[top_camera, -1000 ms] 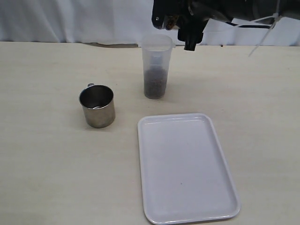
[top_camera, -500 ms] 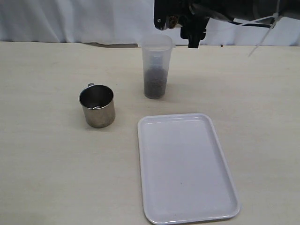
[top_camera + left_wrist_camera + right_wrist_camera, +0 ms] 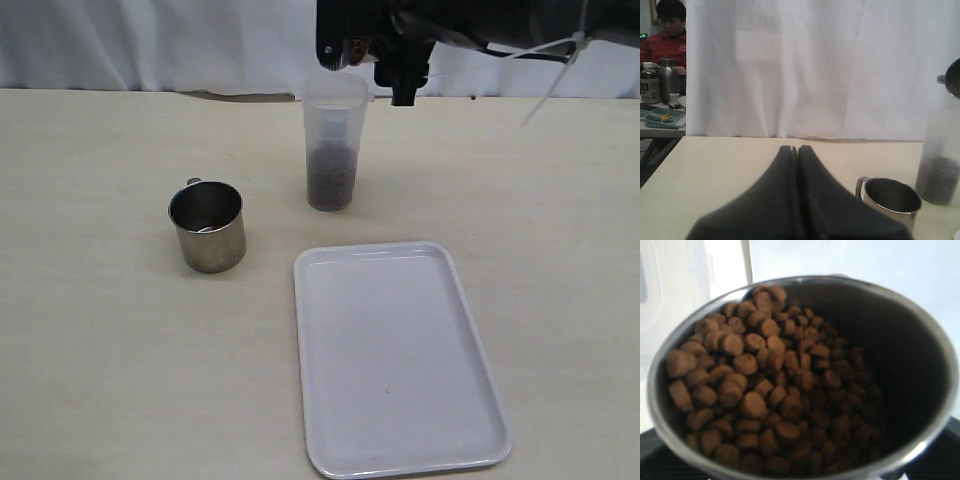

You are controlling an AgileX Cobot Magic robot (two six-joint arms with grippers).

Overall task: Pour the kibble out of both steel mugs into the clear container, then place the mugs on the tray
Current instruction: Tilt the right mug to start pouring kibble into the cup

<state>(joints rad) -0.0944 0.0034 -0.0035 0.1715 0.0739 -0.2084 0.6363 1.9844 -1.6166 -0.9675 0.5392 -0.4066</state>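
Though half-cropped, right claw clamps mug of kibble — left claw pressed together.

We found the clear container behind the tray, with kibble in its lower part. One steel mug stood left of both, and the other mug, holding more pellets, hung above the container.

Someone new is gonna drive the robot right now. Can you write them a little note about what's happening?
Left gripper: shut, empty.
Right gripper: holding the full steel mug, kibble inside, up by the rim of the clear container.
Empty steel mug: on the table, left of the container.
Tray: nothing on it.
Done: one mug looks emptied; the container is partly filled.
Left: pour the held mug, then set both mugs on the tray.
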